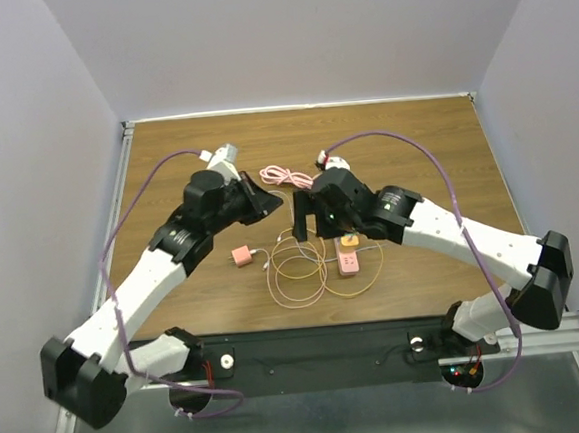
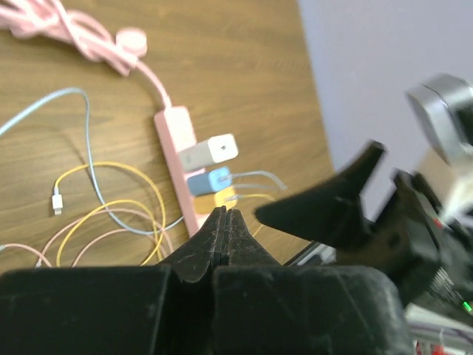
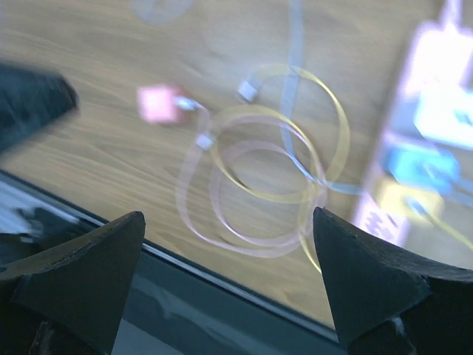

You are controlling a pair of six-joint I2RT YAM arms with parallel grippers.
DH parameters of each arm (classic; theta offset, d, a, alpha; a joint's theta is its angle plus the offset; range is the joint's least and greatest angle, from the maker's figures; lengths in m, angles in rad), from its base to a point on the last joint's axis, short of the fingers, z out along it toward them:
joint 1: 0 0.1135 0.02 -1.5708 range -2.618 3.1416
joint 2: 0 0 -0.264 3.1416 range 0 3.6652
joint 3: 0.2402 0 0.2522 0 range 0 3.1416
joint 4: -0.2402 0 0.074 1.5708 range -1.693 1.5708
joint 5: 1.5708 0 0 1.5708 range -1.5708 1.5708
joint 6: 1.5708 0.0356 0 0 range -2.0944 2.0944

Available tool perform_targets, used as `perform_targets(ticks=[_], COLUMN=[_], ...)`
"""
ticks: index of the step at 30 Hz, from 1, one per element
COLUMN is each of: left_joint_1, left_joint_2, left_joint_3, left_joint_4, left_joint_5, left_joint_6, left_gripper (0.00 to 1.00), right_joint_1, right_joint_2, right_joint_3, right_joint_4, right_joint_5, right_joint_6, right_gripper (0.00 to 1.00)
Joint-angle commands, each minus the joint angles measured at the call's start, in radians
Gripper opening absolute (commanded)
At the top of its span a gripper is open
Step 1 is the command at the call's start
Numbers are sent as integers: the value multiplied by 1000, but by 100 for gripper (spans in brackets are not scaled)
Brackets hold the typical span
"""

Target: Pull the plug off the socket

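Top view: I see left gripper (image 1: 268, 200) and right gripper (image 1: 307, 220) close together over table middle. Pink socket strip (image 1: 349, 261) lies just near of right gripper, partly hidden.

Left wrist: my left fingers (image 2: 216, 238) pressed together, empty. Socket beyond tips; white plug (image 2: 211, 151), blue plug (image 2: 210, 180), yellow plug (image 2: 222, 198) seated in row.

Right wrist: fingers (image 3: 103, 255) spread wide, holding nothing, above yellow cable loops (image 3: 277, 159). Socket blurred at right edge.

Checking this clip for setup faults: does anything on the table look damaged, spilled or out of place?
Nothing damaged or spilled. Loose cables lie in tangled, overlapping loops beside the power strip, and a small pink cube lies apart from it. Three plugs sit in the strip.
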Motion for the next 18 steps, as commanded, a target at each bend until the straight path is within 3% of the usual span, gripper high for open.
perform_targets(ticks=[1, 6, 9, 10, 11, 13, 18], left_joint_1=[-32, -113, -140, -143, -152, -166, -198], left_joint_2=[122, 338, 436, 458, 477, 533, 679], left_joint_3=[70, 193, 242, 254, 260, 270, 323], left_joint_4=[105, 161, 207, 232, 244, 287, 362], left_joint_5=[116, 149, 181, 191, 200, 232, 321], left_joint_6=[66, 99, 84, 78, 70, 50, -3], left_gripper=[0, 0, 0, 0, 0, 0, 0], right_joint_1=[-4, -4, -4, -4, -4, -4, -4], right_joint_2=[-91, -325, -416, -432, -445, -482, -547], right_joint_3=[-118, -199, -246, -257, -268, -301, -361], right_joint_4=[-143, -158, -177, -187, -197, -229, -252], right_joint_5=[79, 78, 53, 52, 50, 46, 27], right_joint_6=[119, 221, 229, 232, 238, 271, 317], right_gripper=[100, 89, 70, 62, 38, 1, 0])
